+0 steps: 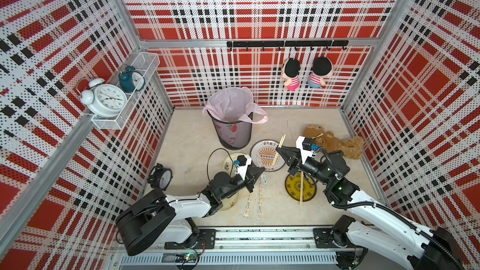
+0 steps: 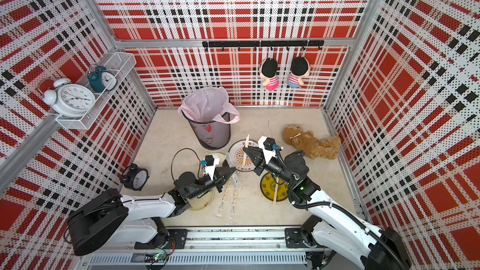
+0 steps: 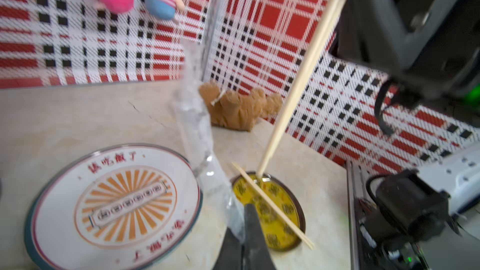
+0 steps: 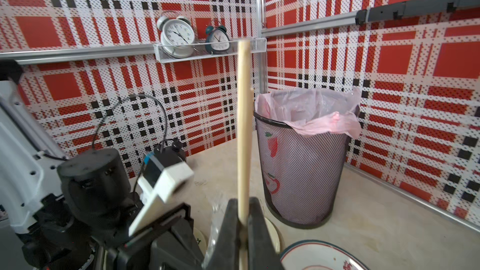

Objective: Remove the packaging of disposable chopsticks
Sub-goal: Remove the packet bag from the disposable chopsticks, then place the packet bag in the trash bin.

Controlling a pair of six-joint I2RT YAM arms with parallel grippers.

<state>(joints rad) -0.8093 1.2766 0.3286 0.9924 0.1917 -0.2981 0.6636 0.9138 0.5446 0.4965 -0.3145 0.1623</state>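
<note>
My left gripper (image 3: 243, 223) is shut on one end of an empty clear packaging sleeve (image 3: 194, 120), which stands up from the jaws, apart from any sticks. My right gripper (image 4: 243, 215) is shut on a bare pair of disposable chopsticks (image 4: 243, 125), held tilted above the white sunburst plate (image 1: 260, 149); the pair shows as chopsticks (image 1: 282, 140). In both top views the left gripper (image 1: 261, 170) and right gripper (image 1: 279, 149) are close together. Another bare pair (image 1: 302, 189) lies across the yellow plate (image 1: 292, 187). Two wrapped pairs (image 1: 260, 196) (image 1: 248, 202) lie on the table near the front.
A black mesh bin (image 1: 232, 133) with a pink liner stands behind the plates. A brown teddy (image 1: 337, 144) lies at the right, a black alarm clock (image 1: 162, 176) at the left. Two cream plates (image 1: 231, 202) (image 1: 230, 161) sit under and beside the left arm.
</note>
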